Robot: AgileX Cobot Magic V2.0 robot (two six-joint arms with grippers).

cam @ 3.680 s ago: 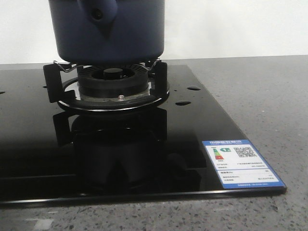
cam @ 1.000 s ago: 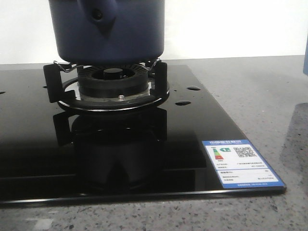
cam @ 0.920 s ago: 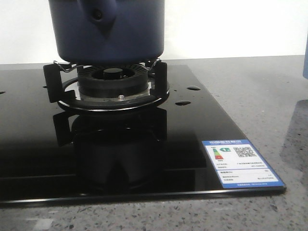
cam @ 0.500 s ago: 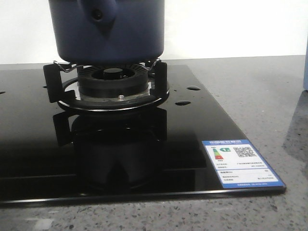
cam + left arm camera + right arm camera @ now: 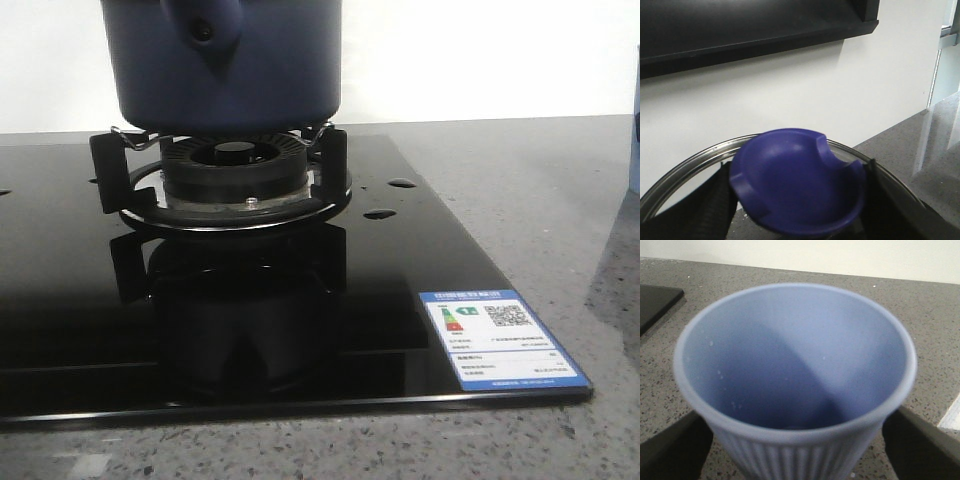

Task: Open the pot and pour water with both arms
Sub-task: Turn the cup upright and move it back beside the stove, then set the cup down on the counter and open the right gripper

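The dark navy pot [image 5: 225, 65] stands on the gas burner [image 5: 235, 165], its handle stub [image 5: 205, 25] facing me; its top is cut off by the frame. In the left wrist view, my left gripper [image 5: 797, 200] is shut on the blue knob [image 5: 797, 182] of a glass lid with a steel rim [image 5: 685, 162], held up in front of a white wall. In the right wrist view, my right gripper [image 5: 795, 450] is shut on a light blue ribbed cup [image 5: 795, 370], held upright above the counter. A sliver of the cup [image 5: 636, 150] shows at the front view's right edge.
The black glass hob [image 5: 400, 260] lies on a speckled grey counter [image 5: 540, 190] and carries a blue-and-white label [image 5: 497, 338] at its front right corner. A dark shelf or hood [image 5: 755, 25] hangs above the wall behind the lid.
The blue cup came into the front view at the right edge and has sunk a little lower; its shadow on the counter has shifted. The pot has not moved.
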